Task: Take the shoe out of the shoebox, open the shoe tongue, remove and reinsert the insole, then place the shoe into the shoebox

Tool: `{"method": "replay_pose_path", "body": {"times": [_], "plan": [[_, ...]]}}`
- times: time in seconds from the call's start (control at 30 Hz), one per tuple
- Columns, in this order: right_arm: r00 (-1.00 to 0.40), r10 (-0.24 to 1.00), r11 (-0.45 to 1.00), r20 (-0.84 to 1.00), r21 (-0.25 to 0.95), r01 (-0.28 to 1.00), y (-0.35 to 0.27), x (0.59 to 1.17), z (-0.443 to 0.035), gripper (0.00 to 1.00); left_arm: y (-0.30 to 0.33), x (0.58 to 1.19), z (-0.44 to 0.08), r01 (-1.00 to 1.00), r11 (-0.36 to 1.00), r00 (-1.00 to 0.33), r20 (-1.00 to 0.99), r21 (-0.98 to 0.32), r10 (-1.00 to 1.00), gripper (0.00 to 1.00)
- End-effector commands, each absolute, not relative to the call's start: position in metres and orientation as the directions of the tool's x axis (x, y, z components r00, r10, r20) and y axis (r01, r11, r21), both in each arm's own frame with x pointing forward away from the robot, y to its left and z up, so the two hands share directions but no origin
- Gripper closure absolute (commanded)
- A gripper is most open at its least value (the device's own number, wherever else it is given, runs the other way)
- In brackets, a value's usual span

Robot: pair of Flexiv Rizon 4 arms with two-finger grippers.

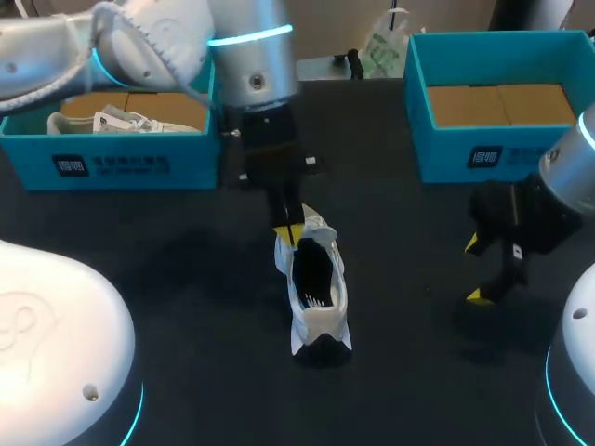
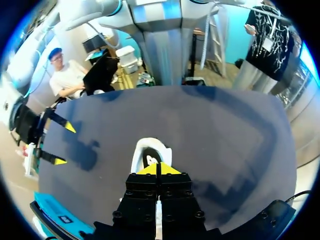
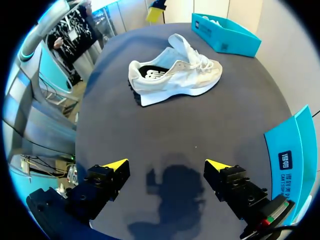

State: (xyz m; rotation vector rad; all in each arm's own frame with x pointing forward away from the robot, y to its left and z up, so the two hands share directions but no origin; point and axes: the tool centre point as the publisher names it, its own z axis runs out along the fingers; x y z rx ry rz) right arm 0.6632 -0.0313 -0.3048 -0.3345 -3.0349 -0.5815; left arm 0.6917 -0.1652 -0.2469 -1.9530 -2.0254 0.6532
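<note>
The white running shoe with the black inside is out of its box. It stands on the dark worktop, about in the middle. Its long side runs from near to far. The heel is at the near end and the toe points to the far end. The tongue sticks up.

A little farther back and well off to the right hangs the right tool. Its two yellow tips are spread wide open. It holds nothing and touches nothing, and only the bare worktop is under it.

The left tool is much nearer to the shoe. It comes down right at the tongue, at the far left edge of the shoe's opening. Its yellow tips are pressed together, so it is closed. It may be pinching a bit of the tongue, but the view there is poor and I can't be sure. From the side it looks to be just above the tongue.

I think the job now is to open the tongue. The left arm is the one in the right spot for it.

At the far edge are two blue cardboard shoeboxes. The left shoebox has another white shoe in it. The right shoebox shows only its brown floor.
</note>
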Motion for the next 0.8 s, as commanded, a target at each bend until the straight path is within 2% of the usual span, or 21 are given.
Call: {"method": "replay_pose_path", "body": {"times": [0.03,0.23,0.47,0.8], "plan": [[-0.976,0.204,0.907,0.072,0.361,0.216,-0.031,0.662,-0.305,0.0,-0.176,0.697,-0.251,0.875,-0.008,0.044,0.064,-0.483,0.997,1.0],[-0.976,0.204,0.907,0.072,0.361,0.216,-0.031,0.662,-0.305,0.0,-0.176,0.697,-0.251,0.875,-0.008,0.044,0.064,-0.483,0.997,1.0],[-0.976,0.204,0.907,0.072,0.361,0.216,-0.031,0.662,-0.305,0.0,-0.183,0.698,-0.271,0.917,-0.068,0.146,0.172,-0.392,0.974,1.0],[-0.976,0.204,0.907,0.072,0.361,0.216,-0.031,0.662,-0.305,0.0,-0.185,0.696,-0.276,0.921,-0.071,0.15,0.181,-0.382,0.972,1.0]]}}
